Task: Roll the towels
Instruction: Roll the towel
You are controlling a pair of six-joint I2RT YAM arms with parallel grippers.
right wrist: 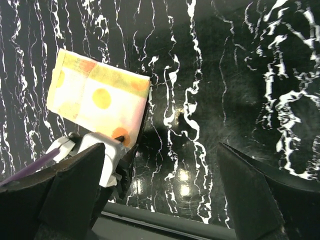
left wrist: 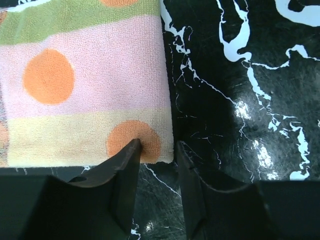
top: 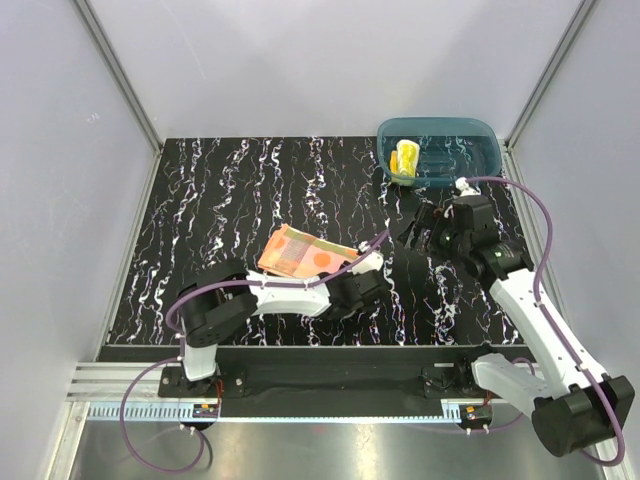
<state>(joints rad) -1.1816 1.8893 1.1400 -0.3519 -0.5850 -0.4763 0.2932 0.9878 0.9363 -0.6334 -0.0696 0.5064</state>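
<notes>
Left gripper [left wrist: 157,145] is mine to watch: half-narrowed, straddling the near corner of the polka-dot towel [left wrist: 90,90], nothing pinched yet. One finger sits on cloth, the other on bare table [left wrist: 240,75].

The towel lies flat mid-table. The yellow towel [top: 407,158] sits in the tub [top: 480,135].

- Biggest risk: I close on the table and miss the thin hem.
- Lesser: the whole cloth drags instead of curling.
- Least: my right gripper [top: 430,228], spread wide, gives no hold-down.

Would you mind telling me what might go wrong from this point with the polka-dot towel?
1. On the left gripper, the jaws straddle only the very corner of the polka-dot towel, which lies flat on the table; they may pinch little cloth or skid over it.
2. If caught by that one corner, the towel may drag or bunch rather than roll evenly, since the right gripper is open and away from it.
</notes>
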